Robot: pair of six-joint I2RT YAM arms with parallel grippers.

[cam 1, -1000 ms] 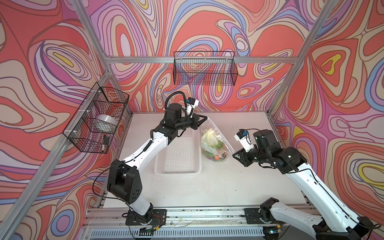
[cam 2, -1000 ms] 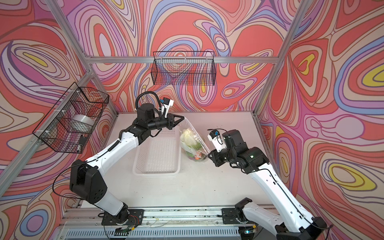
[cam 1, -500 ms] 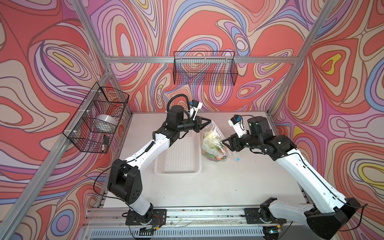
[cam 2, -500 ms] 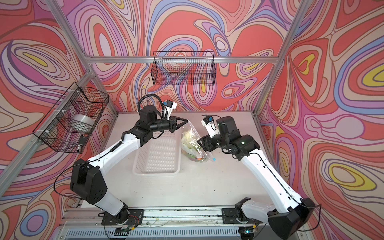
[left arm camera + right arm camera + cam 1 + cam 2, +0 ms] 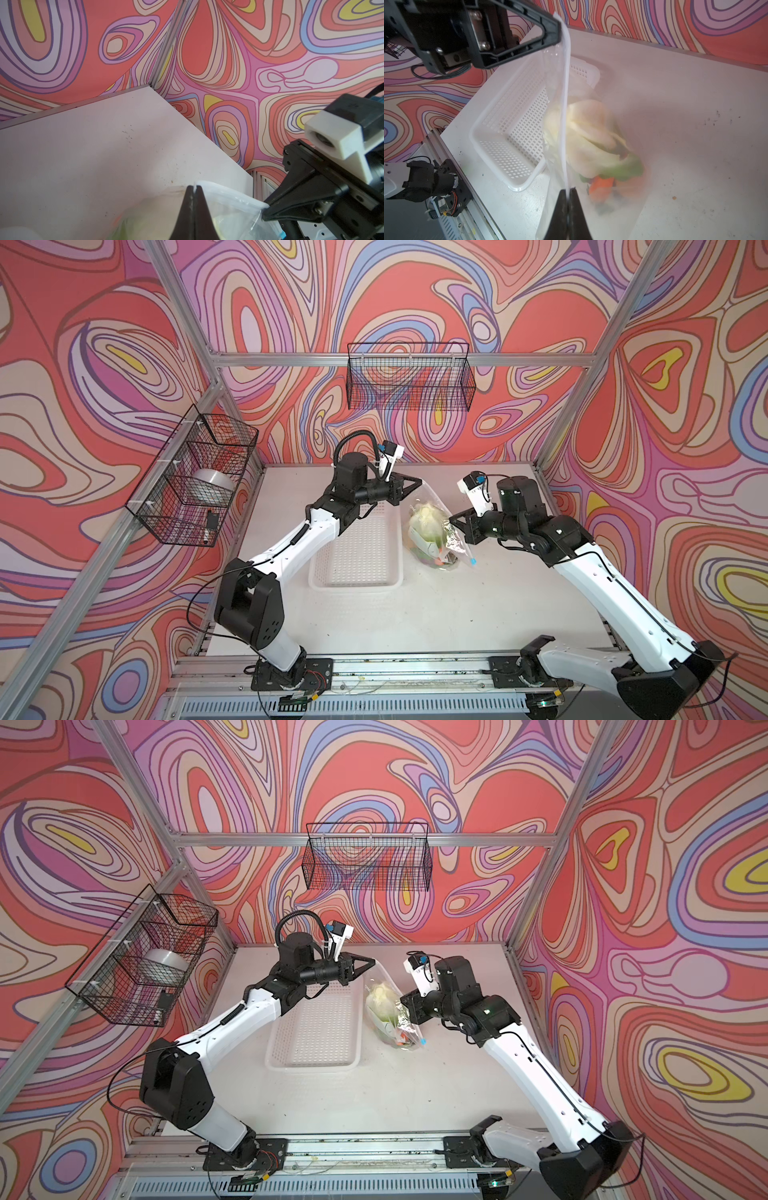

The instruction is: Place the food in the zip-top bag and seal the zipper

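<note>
The zip-top bag [image 5: 430, 495], with lettuce [image 5: 424, 519] and other food inside, stands near the middle of the table [image 5: 415, 614]. The white basket [image 5: 357, 556] lies just beside it at 9 o'clock. The zipper [image 5: 564, 108] runs straight between both grippers, and the blue slider tab [image 5: 472, 561] hangs at the bag's 5 o'clock. The left gripper [image 5: 419, 480] has its fingers pressed together on the mouth corner at 11 o'clock. The right gripper [image 5: 451, 522] has its fingers clamped on the zipper at 3 o'clock.

the bag [image 5: 602, 145] is clear, glossy, crinkled plastic. the basket [image 5: 475, 141] is white perforated plastic with a soft sheen. the surface [image 5: 415, 622] is matt, pale and scuffed. the wall rack [image 5: 409, 383] is black metal wire; the frame [image 5: 291, 360] is brushed aluminium.
</note>
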